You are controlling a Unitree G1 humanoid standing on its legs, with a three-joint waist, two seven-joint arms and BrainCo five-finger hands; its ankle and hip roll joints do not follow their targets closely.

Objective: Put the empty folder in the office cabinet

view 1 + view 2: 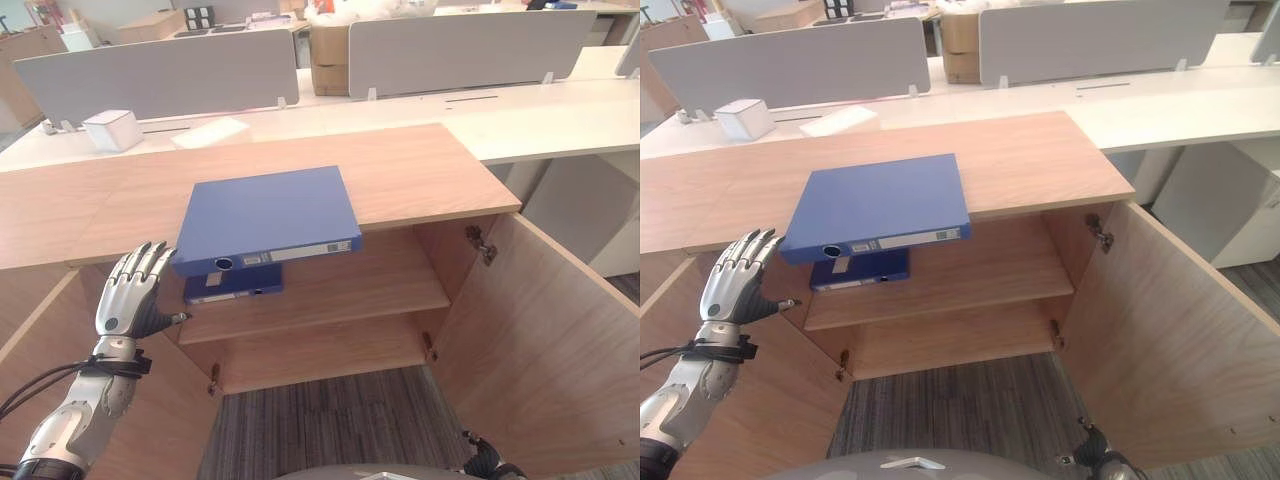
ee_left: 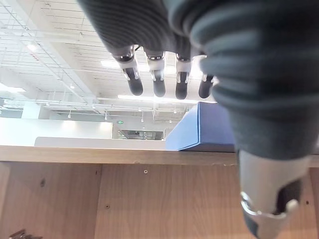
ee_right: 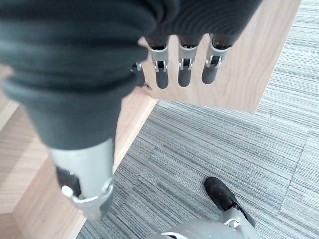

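A blue folder (image 1: pixel 265 215) lies flat on the office cabinet (image 1: pixel 420 165) top, overhanging its front edge; the left hand (image 1: pixel 130 295), fingers straight, is raised beside it. The right hand (image 3: pixel 182 64) hangs low, fingers relaxed.

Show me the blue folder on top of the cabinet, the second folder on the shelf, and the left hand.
Blue folder (image 1: pixel 268 212), left eye view: middle of its cover.
Second folder (image 1: pixel 235 286), left eye view: its visible spine edge on the shelf.
Left hand (image 1: pixel 127 298), left eye view: back of the hand.

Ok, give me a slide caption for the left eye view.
Left hand open beside the blue folder overhanging the open cabinet's top; a second folder lies on the shelf.
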